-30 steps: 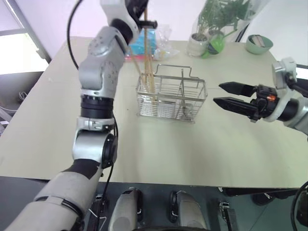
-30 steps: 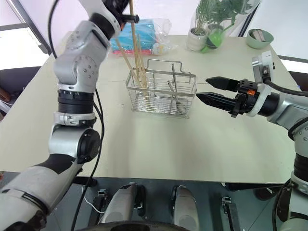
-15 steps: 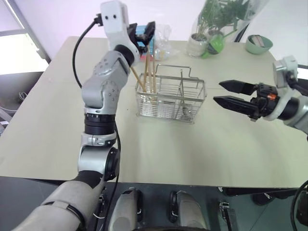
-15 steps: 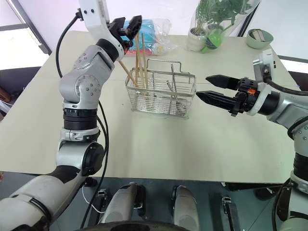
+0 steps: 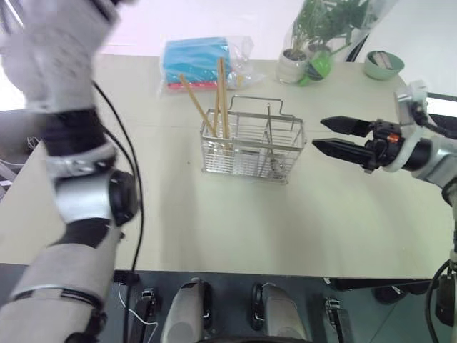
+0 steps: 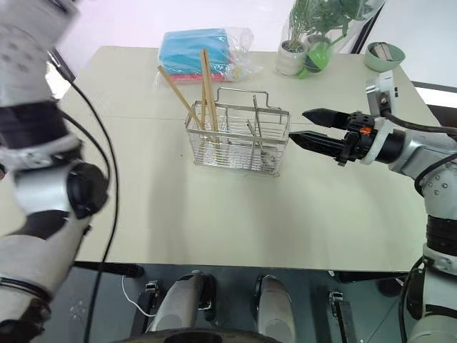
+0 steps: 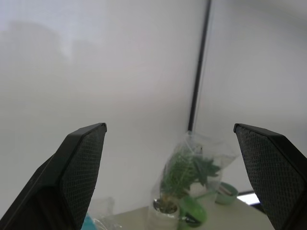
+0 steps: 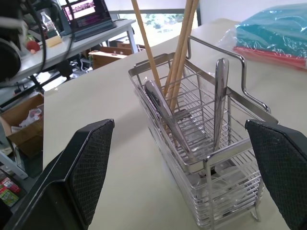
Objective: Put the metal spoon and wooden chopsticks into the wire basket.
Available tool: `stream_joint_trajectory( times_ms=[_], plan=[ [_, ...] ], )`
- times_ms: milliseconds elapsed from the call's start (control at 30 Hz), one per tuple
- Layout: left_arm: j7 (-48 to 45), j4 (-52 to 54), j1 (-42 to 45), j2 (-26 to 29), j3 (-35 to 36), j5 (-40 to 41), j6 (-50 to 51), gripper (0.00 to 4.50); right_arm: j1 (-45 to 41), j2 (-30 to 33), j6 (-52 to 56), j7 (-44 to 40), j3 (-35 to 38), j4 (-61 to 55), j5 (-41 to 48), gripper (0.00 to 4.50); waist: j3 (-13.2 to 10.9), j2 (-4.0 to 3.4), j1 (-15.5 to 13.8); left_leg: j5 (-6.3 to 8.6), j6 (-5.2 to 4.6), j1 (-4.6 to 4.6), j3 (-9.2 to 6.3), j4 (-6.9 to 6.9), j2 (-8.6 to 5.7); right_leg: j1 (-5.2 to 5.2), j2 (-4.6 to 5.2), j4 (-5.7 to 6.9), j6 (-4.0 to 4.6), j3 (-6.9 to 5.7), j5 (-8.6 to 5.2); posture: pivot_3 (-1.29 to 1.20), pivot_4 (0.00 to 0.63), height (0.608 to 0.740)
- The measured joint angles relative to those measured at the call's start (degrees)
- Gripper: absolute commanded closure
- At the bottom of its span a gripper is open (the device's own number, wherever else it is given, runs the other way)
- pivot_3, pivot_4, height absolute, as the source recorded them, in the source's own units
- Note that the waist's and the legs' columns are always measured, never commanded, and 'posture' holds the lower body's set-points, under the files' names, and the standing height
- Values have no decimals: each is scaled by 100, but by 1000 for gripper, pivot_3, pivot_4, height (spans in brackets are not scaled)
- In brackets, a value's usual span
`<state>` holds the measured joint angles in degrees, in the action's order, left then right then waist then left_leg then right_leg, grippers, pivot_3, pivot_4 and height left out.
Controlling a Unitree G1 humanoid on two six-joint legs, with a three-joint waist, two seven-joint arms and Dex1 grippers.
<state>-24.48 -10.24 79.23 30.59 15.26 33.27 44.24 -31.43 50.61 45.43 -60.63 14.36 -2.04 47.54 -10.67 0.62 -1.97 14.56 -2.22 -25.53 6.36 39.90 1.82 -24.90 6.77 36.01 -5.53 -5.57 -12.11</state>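
The wire basket [image 5: 253, 146] stands mid-table. The wooden chopsticks [image 5: 221, 96] lean upright in its left compartment, their tops well above the rim. The metal spoon [image 8: 219, 91] stands by the divider, handle up, and another silver utensil [image 8: 160, 112] leans beside the chopsticks. My right gripper [image 5: 325, 137] hovers open, level, just right of the basket, with nothing between its fingers. In the left wrist view my left gripper [image 7: 175, 177] is open and empty, raised and pointing at the wall above the table.
A blue packet in a clear bag [image 5: 196, 61] lies behind the basket. A bagged potted plant [image 5: 314, 43] and a green bowl [image 5: 383, 64] sit at the far right. The table's bare top [image 5: 235, 214] stretches in front of the basket.
My left gripper opened and let go of the chopsticks, then the arm swung up and left. The chopsticks now stand free in the basket. The right arm stayed put.
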Motion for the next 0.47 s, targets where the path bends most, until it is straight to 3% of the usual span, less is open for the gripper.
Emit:
stream_joint_trajectory(
  times_ms=[133, 233, 367, 467],
  plan=[
    [-2188, 227, -816, 1707, -781, -58, 46, 34, -145, 233, -234, -332, -76, 352, -280, 0, -3, -18, 61, 1, 4, 1, 2, -2, 2, -4, 1, 1, 3, 1, -1, 0, 150, 715],
    [-3452, 222, -1694, 2634, -1077, -216, -184, 34, -251, 496, -395, -606, -71, 678, -468, 0, -6, -18, 127, 1, 5, -12, -1, -4, 3, -17, 2, 0, 6, 1, -3, 0, 150, 715],
    [-4618, 272, -2578, 3446, -1097, -279, -573, 34, -354, 748, -655, -1015, -114, 1077, -735, 0, -8, -18, 167, 1, 4, -30, 1, -4, 4, -36, 3, 1, 25, 3, -13, 0, 150, 715],
    [-5043, 470, -3001, 3712, -981, -250, -608, 34, -541, 787, -727, -1190, -219, 1383, -909, 0, -10, -21, 165, 5, -3, -35, 0, -4, 4, -41, 5, 1, 27, 3, -14, 0, 150, 715]
  ],
)
